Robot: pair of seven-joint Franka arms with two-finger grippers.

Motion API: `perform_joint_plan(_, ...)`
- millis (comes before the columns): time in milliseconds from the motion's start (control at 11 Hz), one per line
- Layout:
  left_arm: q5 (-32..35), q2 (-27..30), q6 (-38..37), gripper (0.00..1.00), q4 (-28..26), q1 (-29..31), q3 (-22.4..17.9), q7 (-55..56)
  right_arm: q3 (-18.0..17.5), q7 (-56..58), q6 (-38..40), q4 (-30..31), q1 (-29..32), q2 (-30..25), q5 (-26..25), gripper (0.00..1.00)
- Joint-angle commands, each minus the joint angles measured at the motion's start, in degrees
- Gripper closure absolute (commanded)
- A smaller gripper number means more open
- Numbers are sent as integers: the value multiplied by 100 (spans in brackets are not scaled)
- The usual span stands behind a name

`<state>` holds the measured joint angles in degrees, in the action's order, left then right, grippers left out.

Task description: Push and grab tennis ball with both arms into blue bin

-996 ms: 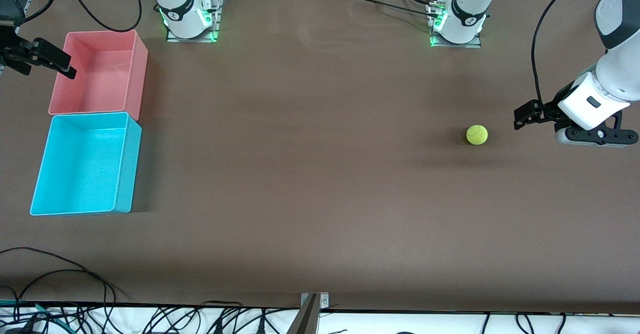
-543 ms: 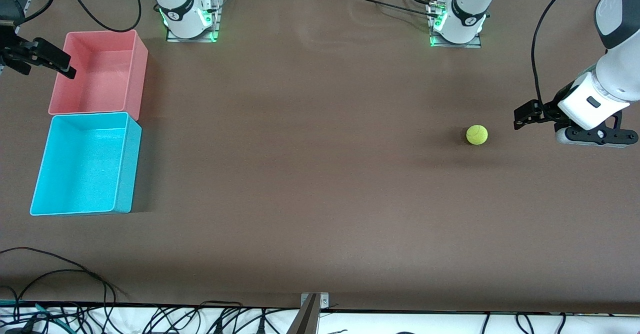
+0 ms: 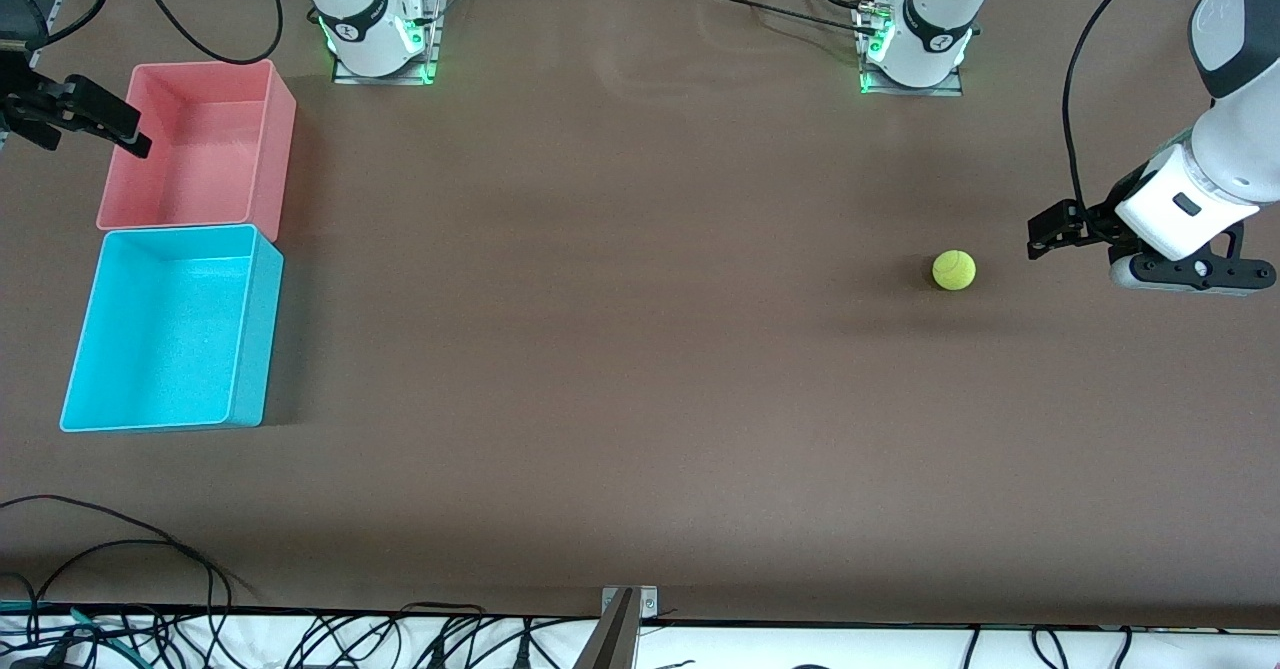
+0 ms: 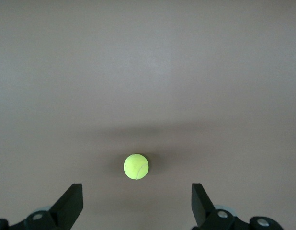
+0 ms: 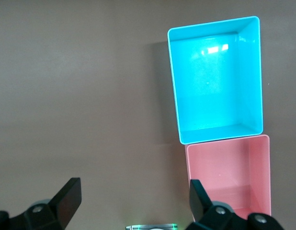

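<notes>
On brown table (image 3: 640,349), front view: tennis ball (image 3: 954,270) toward left arm's end; left gripper (image 3: 1050,231) at its 2 o'clock, apart. Blue bin (image 3: 250,329) touches pink bin (image 3: 270,139); right gripper (image 3: 110,127) at pink bin's 9 o'clock.

Left wrist view: jaws wide, tennis ball (image 4: 136,166) between fingers (image 4: 69,203), untouched.

Right wrist view: jaws wide, empty; blue bin (image 5: 174,86), pink bin (image 5: 265,163) empty.

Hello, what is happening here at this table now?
Two robot arms are set to move a tennis ball into the blue bin. The ball lies untouched near the left arm's end. The left gripper hangs open beside it. The right gripper waits open beside the pink bin.
</notes>
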<state>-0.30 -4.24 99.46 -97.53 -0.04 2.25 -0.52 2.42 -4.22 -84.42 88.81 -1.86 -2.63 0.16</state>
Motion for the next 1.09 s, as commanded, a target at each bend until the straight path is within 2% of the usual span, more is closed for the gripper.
perform_joint_plan(0, 39, -77, -146, 0, 182, 21, 3, -123, 39, -44, 154, -109, -16, -18, -51, 0)
perform_joint_plan(453, 39, -77, -164, 0, 173, 21, 3, -123, 83, -18, 163, -109, -7, -18, -173, 0)
perform_joint_plan(996, 39, -77, -225, 0, 156, 30, 3, -132, 241, -18, 532, -205, 2, -53, -157, 0)
